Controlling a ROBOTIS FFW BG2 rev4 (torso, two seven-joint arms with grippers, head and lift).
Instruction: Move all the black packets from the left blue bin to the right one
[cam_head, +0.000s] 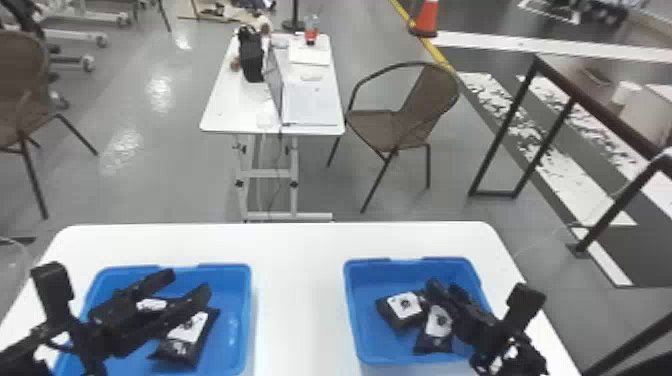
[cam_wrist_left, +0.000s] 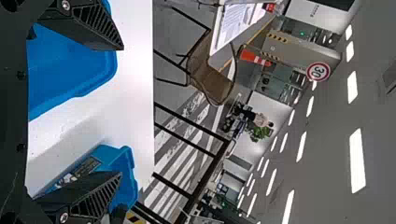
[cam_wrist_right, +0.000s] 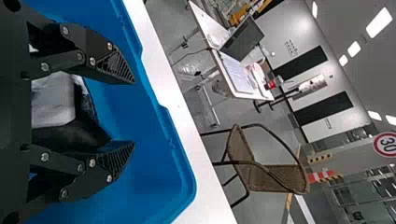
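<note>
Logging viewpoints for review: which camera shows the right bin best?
Head view: most of the right bin shows, rim included. The right wrist view catches a close section; the left wrist view, a distant, partly blocked end.

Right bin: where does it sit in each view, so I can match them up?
Head view: right bin, lower right.
Left wrist view: right bin, lower left, partly hidden.
Right wrist view: right bin, left side.
Shared landmark: brown chair.

2 chairs (cam_head: 385, 127), laptop (cam_head: 310, 107), orange cone (cam_head: 426, 20)
</note>
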